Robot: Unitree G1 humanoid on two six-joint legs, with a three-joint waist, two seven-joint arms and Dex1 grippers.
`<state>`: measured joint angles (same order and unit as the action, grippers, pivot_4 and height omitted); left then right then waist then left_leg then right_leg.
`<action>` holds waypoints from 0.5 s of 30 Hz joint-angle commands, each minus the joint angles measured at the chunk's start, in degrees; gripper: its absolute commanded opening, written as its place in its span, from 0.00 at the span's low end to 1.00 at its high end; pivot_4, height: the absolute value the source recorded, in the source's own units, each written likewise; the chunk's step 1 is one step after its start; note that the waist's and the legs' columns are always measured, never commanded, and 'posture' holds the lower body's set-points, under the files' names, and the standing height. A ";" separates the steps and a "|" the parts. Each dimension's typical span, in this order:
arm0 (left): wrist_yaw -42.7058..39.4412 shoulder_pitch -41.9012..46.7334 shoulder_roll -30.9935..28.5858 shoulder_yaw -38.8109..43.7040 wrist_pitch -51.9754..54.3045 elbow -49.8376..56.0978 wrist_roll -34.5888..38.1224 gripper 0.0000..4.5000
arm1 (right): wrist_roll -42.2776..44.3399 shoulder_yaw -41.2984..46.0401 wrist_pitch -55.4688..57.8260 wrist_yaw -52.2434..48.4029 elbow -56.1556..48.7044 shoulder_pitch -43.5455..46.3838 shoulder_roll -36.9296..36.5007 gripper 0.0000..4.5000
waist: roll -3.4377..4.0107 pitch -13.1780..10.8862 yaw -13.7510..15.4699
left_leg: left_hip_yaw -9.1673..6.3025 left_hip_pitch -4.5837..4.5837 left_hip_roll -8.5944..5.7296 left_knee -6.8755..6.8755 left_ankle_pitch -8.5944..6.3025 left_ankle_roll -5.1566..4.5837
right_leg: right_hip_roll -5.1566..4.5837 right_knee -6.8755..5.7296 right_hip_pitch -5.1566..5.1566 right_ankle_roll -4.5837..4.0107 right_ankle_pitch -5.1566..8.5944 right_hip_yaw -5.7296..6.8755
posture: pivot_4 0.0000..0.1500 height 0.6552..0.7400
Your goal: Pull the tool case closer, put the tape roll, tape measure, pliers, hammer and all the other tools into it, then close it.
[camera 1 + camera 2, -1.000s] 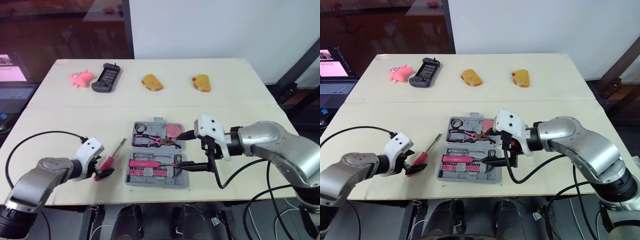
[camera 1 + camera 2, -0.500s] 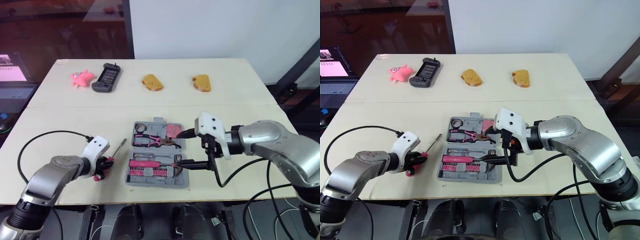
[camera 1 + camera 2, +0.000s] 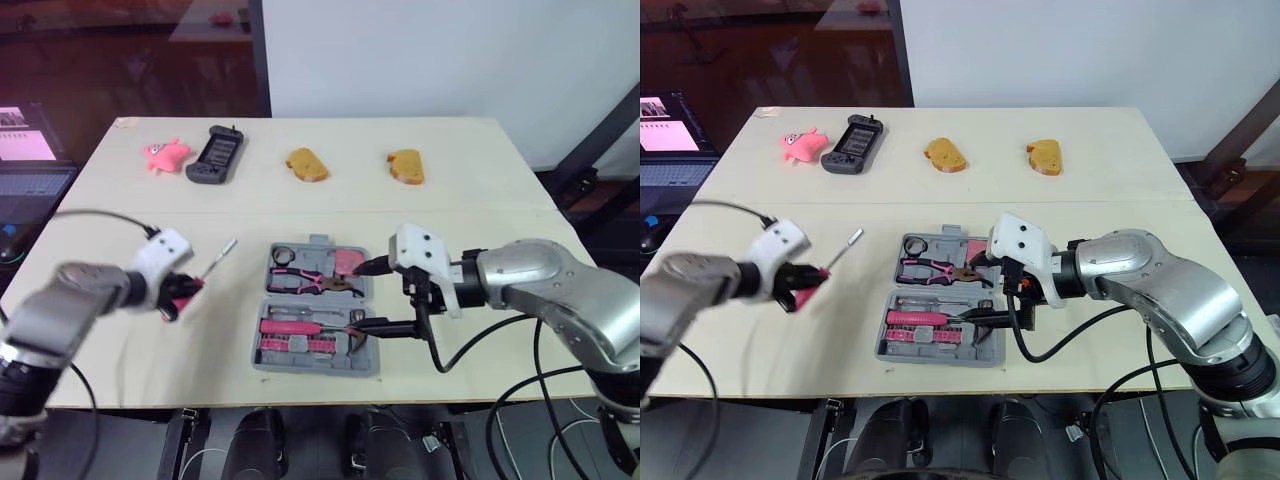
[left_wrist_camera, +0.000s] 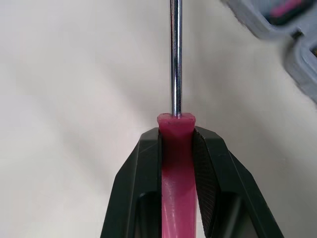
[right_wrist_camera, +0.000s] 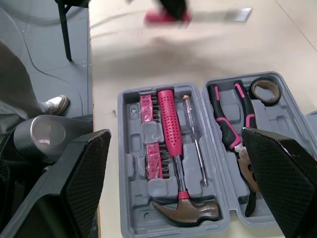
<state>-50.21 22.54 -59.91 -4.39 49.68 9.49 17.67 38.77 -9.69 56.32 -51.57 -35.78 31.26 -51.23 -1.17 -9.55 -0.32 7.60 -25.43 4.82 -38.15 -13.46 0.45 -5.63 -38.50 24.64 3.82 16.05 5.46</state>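
Pale wood bench (image 3: 480,190) carries everything. Grey plastic tool case (image 3: 313,368) lies open and flat near the bench's 6 o'clock edge, approx. centre, w/ both halves face up.

The right gripper (image 3: 357,298) sits at the case's 3 o'clock side, fingers spread wide. One tip is over the far half's edge and the other over the near half's edge, holding nothing. Can't tell if the tips touch the case.

The left gripper (image 3: 180,290) is at the case's 9 o'clock, apart from it. Its fingers are clamped narrow on the pink handle of a screwdriver (image 3: 212,262). The steel shaft points toward approx. 1 o'clock, w/ the tip short of the case. Can't tell if it's off the bench.

Along the 12 o'clock edge are a black game controller (image 3: 214,156) and a pink toy (image 3: 165,155) at 11, and two bread slices (image 3: 305,164) (image 3: 405,165) at 12 and 1.

Inside the case's near half:
- A hammer (image 5: 171,124) w/ pink grip, head toward 3 o'clock.
- A slim screwdriver (image 5: 194,141) just beside it on the 12 o'clock side.
- A pink bit rack (image 5: 148,148) on its 6 o'clock side.

Inside the far half:
- Pliers (image 3: 305,282) w/ pink-black handles, lying across.
- A pink tape measure (image 3: 347,260) in the 1 o'clock corner.
- A tape roll (image 3: 281,255) in the 11 o'clock corner.
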 commanded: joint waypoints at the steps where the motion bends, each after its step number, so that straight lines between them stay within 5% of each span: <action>1: -12.78 3.98 -6.60 -5.81 -5.50 1.30 -2.20 0.08 | -1.13 1.17 -0.63 -1.15 -1.37 -1.13 -3.15 1.00 | 0.01 0.00 -0.06 | 0.04 0.01 0.00 0.01 -0.02 -0.04 | 0.00 0.06 -0.01 0.00 0.00 -0.01 | 1.00 0.75; 4: -23.77 6.18 -11.57 -10.54 -9.68 3.96 -3.16 0.08 | -2.77 1.58 -1.78 -2.57 -1.66 -3.44 -6.98 1.00 | 0.05 -0.02 -0.28 | 0.11 -0.01 -0.01 0.07 -0.05 -0.07 | 0.00 0.19 0.00 0.01 -0.01 -0.01 | 1.00 0.75; 10: -31.83 15.80 -8.40 -20.09 -10.12 10.22 -8.03 0.08 | -3.91 5.10 -2.95 -4.09 -2.35 -8.79 -12.63 1.00 | 0.03 -0.04 0.58 | 0.13 -0.06 0.02 0.03 -0.01 -0.01 | 0.09 0.19 -0.02 0.00 0.01 0.03 | 1.00 0.75; 15: -33.84 23.28 -2.97 -28.41 3.68 15.97 -9.16 0.08 | -2.62 7.78 -1.32 -3.65 -5.07 -11.64 -14.53 1.00 | 0.03 -0.05 0.98 | 0.09 -0.05 0.02 0.02 0.00 -0.02 | 0.13 0.19 -0.03 0.02 0.00 0.01 | 1.00 0.75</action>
<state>-83.84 43.07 -63.92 -30.86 48.19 22.20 9.54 35.07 -4.59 54.69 -55.09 -37.88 19.91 -64.40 -1.13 -9.60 0.66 7.69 -25.48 4.84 -38.14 -13.46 0.42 -5.50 -38.32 24.60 3.86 16.06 5.47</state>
